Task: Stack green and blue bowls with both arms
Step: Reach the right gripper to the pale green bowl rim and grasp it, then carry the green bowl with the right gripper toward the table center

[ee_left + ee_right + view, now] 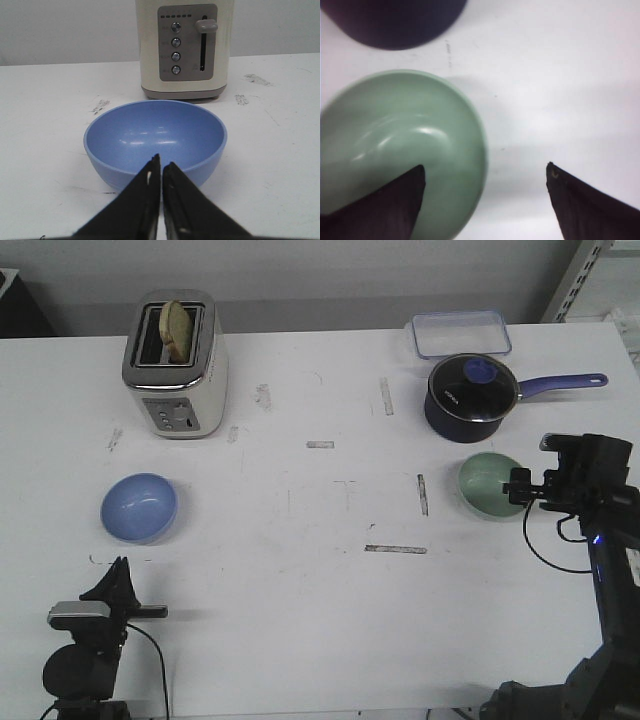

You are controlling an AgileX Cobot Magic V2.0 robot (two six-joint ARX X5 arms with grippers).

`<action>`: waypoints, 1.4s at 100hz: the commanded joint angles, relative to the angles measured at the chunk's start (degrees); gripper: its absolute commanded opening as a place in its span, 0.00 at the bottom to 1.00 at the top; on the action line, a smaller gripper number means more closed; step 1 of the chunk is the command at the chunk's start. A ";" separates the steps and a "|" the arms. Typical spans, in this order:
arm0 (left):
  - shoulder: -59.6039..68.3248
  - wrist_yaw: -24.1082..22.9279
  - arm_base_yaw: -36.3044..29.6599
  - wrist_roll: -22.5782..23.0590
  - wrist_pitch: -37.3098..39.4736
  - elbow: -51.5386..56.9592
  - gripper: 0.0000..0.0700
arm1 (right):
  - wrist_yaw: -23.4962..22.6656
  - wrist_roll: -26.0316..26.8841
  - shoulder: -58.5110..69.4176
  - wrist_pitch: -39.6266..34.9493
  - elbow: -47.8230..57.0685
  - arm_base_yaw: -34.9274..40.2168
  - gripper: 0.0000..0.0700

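Blue bowl (pixel 139 507) upright on white desk (pixel 330 590), left side, in front of cream toaster (pixel 177 365) w/ bread slice (pixel 178 330) in slot. Left hand (pixel 118 585) low, near desk's front edge, just in front of bowl on robot's side; fingers pressed together, closed on nothing, tips at bowl's near wall in wrist view (pixel 161 165), contact unclear.

Green bowl (pixel 489 484) upright on right side, just in front of navy saucepan (pixel 472 392); clear lidded box (pixel 458 334) behind pan. Right hand (pixel 520 486) at bowl's right rim, spread wide: one finger (pixel 385 205) over bowl interior, other outside over bare desk. Not gripping yet.
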 commanded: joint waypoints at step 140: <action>-0.04 0.04 -0.11 -0.17 0.61 -1.20 0.00 | -12.44 8.52 -7.65 -1.25 7.13 16.41 0.01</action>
